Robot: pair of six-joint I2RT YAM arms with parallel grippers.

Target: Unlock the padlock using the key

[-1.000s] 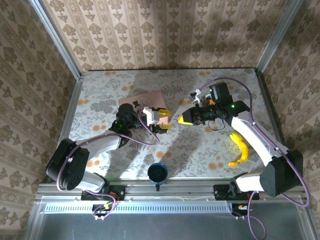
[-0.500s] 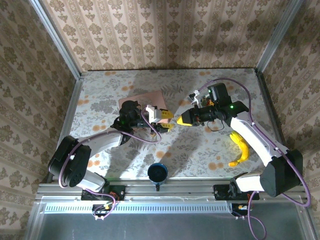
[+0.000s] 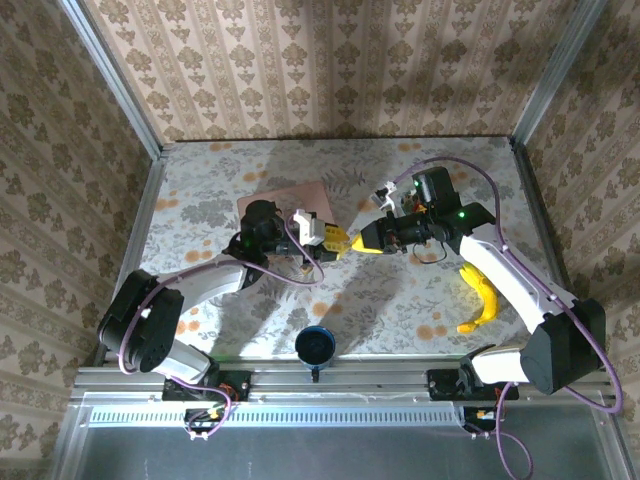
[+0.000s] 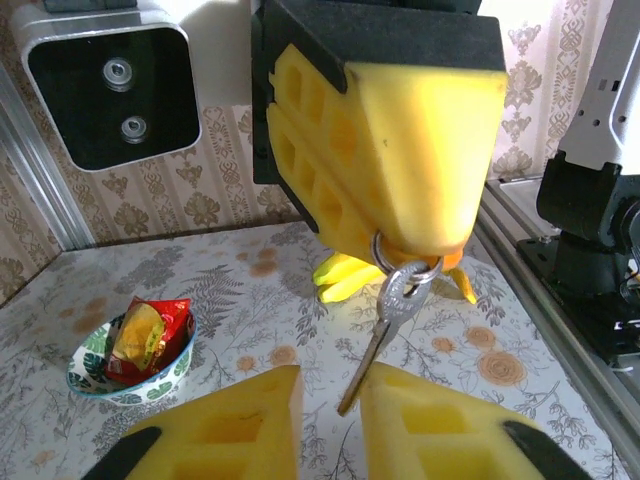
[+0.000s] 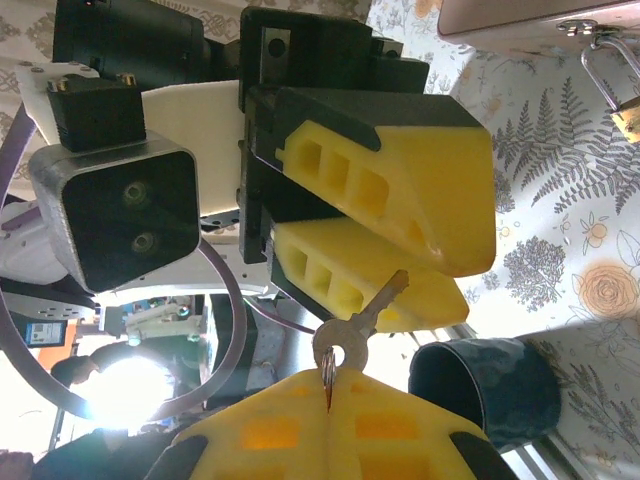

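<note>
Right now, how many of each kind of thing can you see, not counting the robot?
key: 1
padlock: 1
pink box: 1
banana toy: 1
dark blue cup: 1
bowl: 1
snack packet: 1
Total: 7

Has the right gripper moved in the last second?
No. In the top view the right gripper has stayed in about the same place.
</note>
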